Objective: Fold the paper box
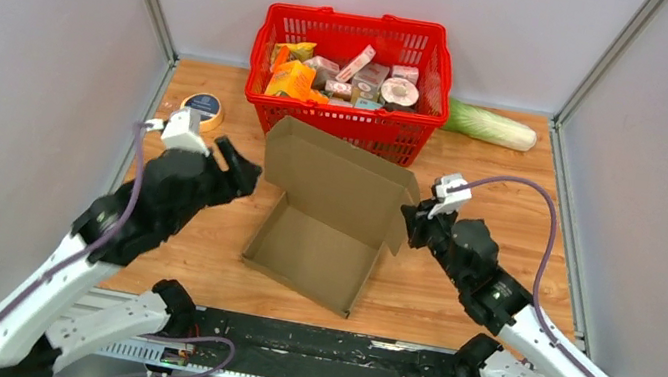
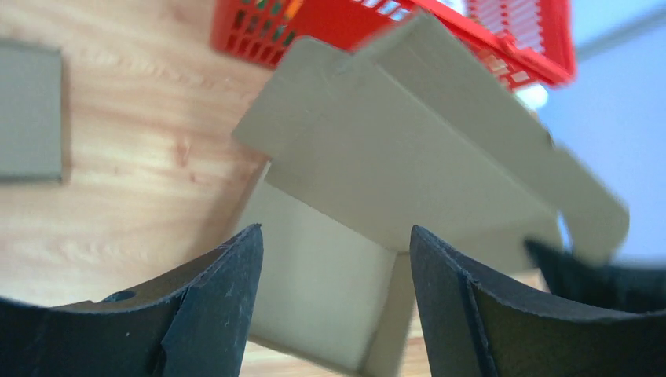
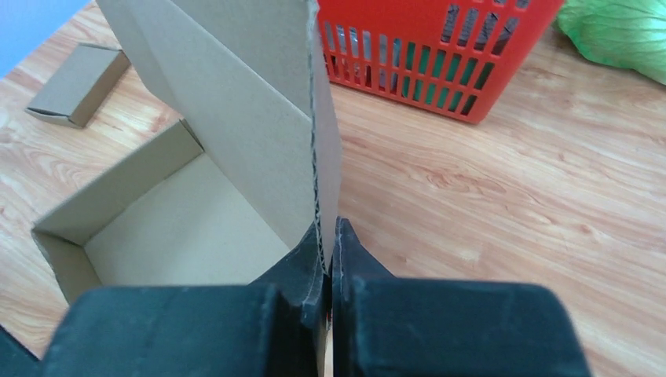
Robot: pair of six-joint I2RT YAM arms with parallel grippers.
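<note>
The paper box (image 1: 316,246) is a brown cardboard tray in the middle of the table, its lid panel (image 1: 337,174) standing up at the back. My right gripper (image 1: 412,227) is at the box's right side. It is shut on the edge of the upright side flap (image 3: 259,118), and the right wrist view shows the corrugated edge pinched where the gripper (image 3: 328,236) closes. My left gripper (image 1: 239,172) hovers just left of the box, open and holding nothing. In the left wrist view the box (image 2: 330,275) shows through the gap of this gripper (image 2: 335,232).
A red basket (image 1: 343,119) with several packaged goods stands behind the box. A green cabbage (image 1: 492,125) lies to its right and a round tin (image 1: 204,109) at the back left. A small flat cardboard piece (image 3: 77,82) lies left of the box. Grey walls enclose the table.
</note>
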